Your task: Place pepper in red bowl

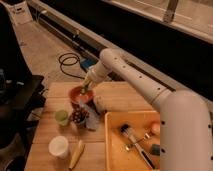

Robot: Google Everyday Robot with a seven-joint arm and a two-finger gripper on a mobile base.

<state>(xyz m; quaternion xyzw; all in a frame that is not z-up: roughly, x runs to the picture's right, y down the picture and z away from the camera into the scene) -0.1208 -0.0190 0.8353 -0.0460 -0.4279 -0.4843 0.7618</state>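
Note:
The red bowl point(78, 95) stands at the far left part of the wooden table point(120, 97). My gripper point(85, 90) hangs at the end of the white arm point(125, 70), just above the bowl's right rim. A small dark-green pepper point(84, 91) shows at the gripper's tip, held over the bowl. The gripper appears shut on it.
A light-green cup point(62, 117), a dark berry cluster point(78, 116) and a clear wrapper point(93, 120) sit in front of the bowl. A white cup point(58, 146) and a pale yellow corn-like item point(76, 154) lie nearer. A yellow bin point(114, 150) with tools is at the right.

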